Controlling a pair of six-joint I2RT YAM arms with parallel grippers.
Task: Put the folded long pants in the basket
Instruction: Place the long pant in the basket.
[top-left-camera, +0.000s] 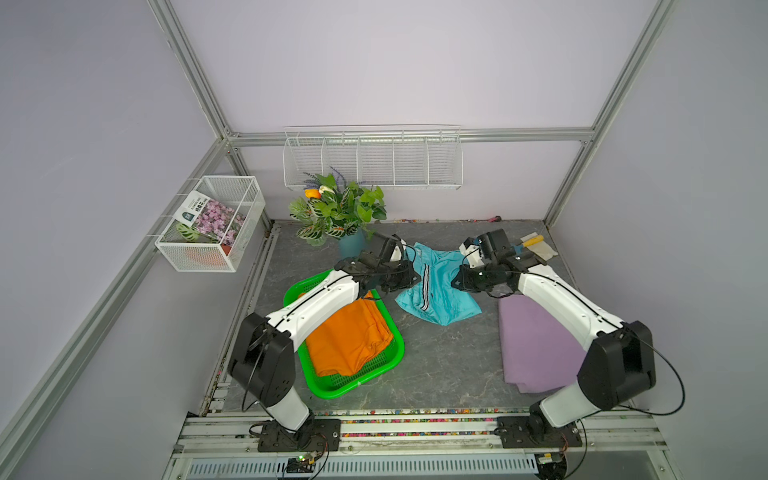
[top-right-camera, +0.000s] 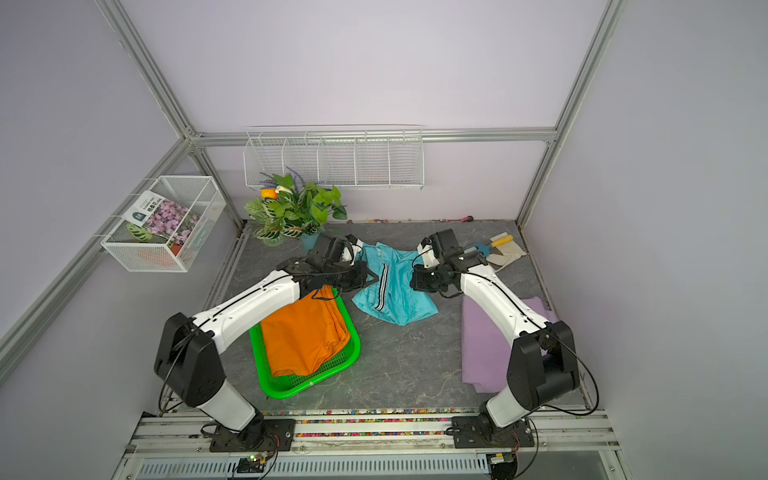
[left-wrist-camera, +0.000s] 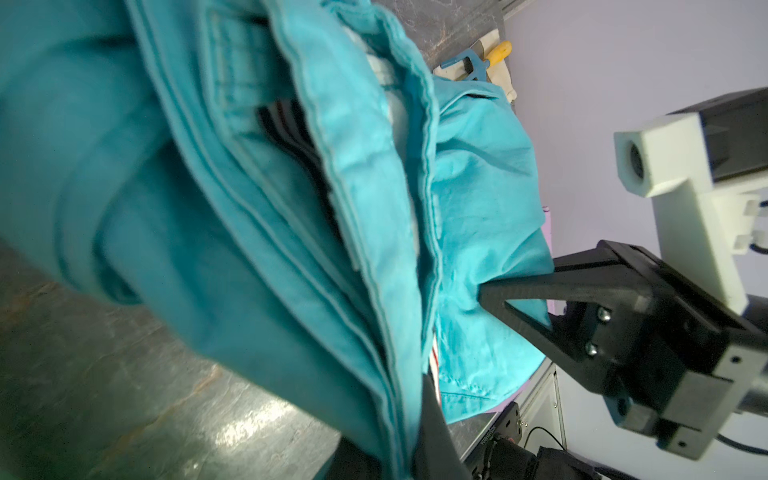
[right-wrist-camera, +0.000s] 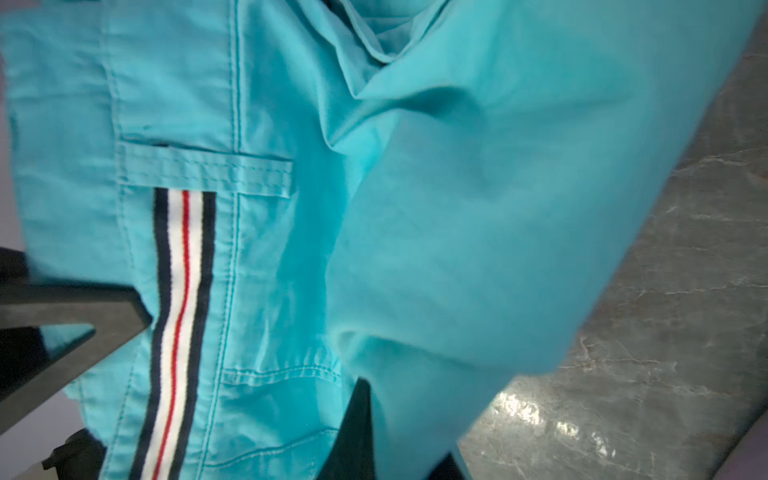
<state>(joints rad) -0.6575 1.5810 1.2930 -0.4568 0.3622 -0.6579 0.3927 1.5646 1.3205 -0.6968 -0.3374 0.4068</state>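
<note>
The teal pants (top-left-camera: 440, 291) (top-right-camera: 395, 291) with a striped side band hang crumpled between both arms at mid-table. My left gripper (top-left-camera: 415, 276) (left-wrist-camera: 399, 424) is shut on their left edge. On the right edge, my right gripper (top-left-camera: 455, 282) (right-wrist-camera: 399, 436) is shut as well, and its black fingers (left-wrist-camera: 515, 291) show in the left wrist view. The orange pants (top-left-camera: 349, 336) (top-right-camera: 303, 336) lie in the green basket (top-left-camera: 357, 388) (top-right-camera: 307, 388) under my left arm. Flat on the table at the right lie the lavender pants (top-left-camera: 536, 345) (top-right-camera: 486, 345), partly under my right arm.
A potted plant (top-left-camera: 338, 212) stands at the back, just behind my left gripper. Pale gloves with a yellow-handled tool (top-left-camera: 536, 245) lie at the back right. A white wire box (top-left-camera: 212, 224) hangs on the left wall, and a long wire rack (top-left-camera: 372, 160) on the back wall.
</note>
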